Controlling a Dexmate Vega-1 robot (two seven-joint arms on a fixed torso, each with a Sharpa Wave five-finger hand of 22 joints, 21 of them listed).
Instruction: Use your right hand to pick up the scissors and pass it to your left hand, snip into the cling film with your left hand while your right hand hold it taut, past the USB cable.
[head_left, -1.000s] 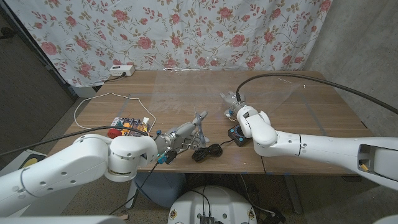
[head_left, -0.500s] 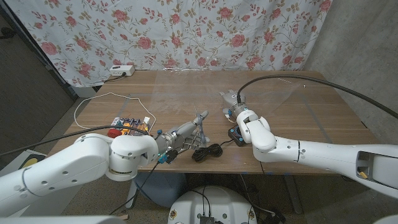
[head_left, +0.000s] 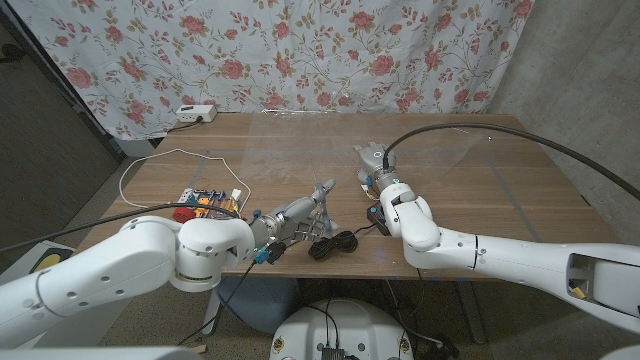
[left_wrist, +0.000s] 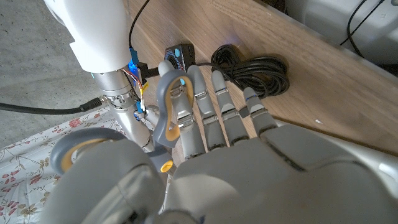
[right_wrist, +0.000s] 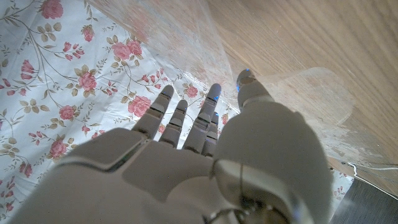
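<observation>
My left hand (head_left: 290, 220) grips the grey scissors (head_left: 318, 197) near the table's front edge, blades pointing up and away. In the left wrist view the grey handle loops (left_wrist: 169, 106) sit around the fingers (left_wrist: 214, 106). The coiled black USB cable (head_left: 335, 243) (left_wrist: 256, 64) lies just beyond that hand. The cling film (head_left: 300, 150) (right_wrist: 298, 87) is spread over the table's middle, crumpled at one spot. My right hand (head_left: 373, 168) (right_wrist: 186, 155) is at that crumpled spot, fingers straight and thumb apart; no pinch on the film is visible.
A small black box (head_left: 379, 217) (left_wrist: 177, 57) with a blue light lies under my right forearm. A colourful pack (head_left: 205, 200) and a red object (head_left: 182, 212) lie at the left front. A white power strip (head_left: 195, 113) and white cord (head_left: 165, 155) sit far left.
My right forearm has swung toward the table's middle and front, while its hand stays at the crumpled film. The left hand and scissors have not moved.
</observation>
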